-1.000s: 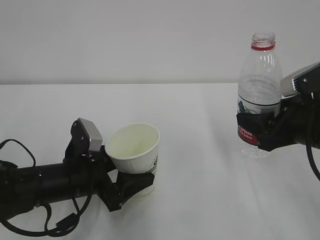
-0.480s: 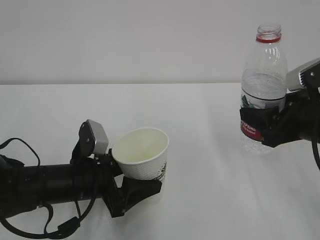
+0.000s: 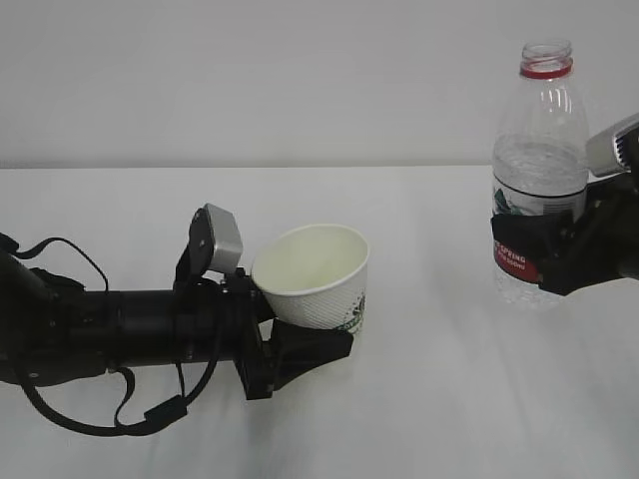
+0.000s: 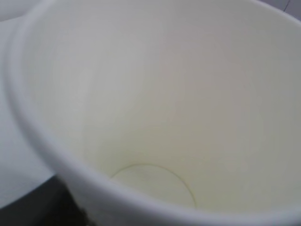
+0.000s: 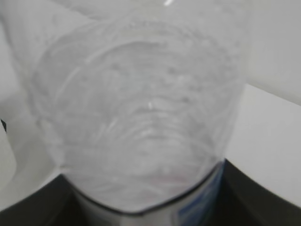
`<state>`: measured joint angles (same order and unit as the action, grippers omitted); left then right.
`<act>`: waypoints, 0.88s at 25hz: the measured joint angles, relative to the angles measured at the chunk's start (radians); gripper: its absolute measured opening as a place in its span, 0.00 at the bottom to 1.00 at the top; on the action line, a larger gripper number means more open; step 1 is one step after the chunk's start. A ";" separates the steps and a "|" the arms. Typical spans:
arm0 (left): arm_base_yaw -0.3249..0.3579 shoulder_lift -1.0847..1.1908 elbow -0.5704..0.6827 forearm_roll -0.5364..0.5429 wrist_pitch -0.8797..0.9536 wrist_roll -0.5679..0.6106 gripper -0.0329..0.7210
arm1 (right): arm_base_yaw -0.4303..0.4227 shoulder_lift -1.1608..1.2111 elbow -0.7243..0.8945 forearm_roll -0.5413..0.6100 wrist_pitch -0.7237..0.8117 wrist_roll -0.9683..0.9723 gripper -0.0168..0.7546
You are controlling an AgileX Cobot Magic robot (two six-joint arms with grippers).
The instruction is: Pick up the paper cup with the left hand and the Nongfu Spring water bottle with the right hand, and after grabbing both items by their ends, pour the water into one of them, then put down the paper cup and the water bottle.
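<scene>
Left hand: my black left arm with looping black cables and a grey box module ends in black gripper jaws [image 3: 305, 344] pinched around the lower part of the cup.
Cup: one small white tapered paper cup [image 3: 315, 277] with a rolled rim, tilted with its mouth up and toward the camera, held clear of the white table [image 3: 419, 399]; small green printed marks on its side, too small for me to read.
Cup inside: my left wrist view fills with its pale interior [image 4: 160, 122]; it looks empty, though I cannot be sure from this blur.
Bottle: one clear ribbed plastic bottle [image 3: 539, 170], capless, red neck ring, upright at the far right, well apart from the cup.
Label: white-green above, red below with white lettering I cannot make out.
Water: clear liquid [image 5: 141, 141] visible in the bottle's body.
Right hand: my black angular right gripper [image 3: 549, 254] with a light grey module is clamped on the bottle at its label band.
</scene>
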<state>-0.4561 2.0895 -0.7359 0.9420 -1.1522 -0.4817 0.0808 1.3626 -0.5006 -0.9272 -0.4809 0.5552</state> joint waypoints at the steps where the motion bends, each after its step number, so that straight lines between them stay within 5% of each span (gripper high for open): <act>1: -0.008 0.000 -0.005 0.004 0.002 -0.001 0.76 | 0.000 -0.009 0.000 0.000 0.003 0.011 0.62; 10: -0.119 0.000 -0.036 0.022 0.016 -0.005 0.76 | 0.000 -0.042 0.004 -0.012 0.039 0.065 0.62; 22: -0.170 0.000 -0.050 0.044 0.042 -0.007 0.76 | 0.000 -0.106 0.004 -0.083 0.061 0.178 0.62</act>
<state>-0.6262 2.0895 -0.7863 0.9860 -1.1101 -0.4885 0.0808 1.2570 -0.4962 -1.0106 -0.4200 0.7328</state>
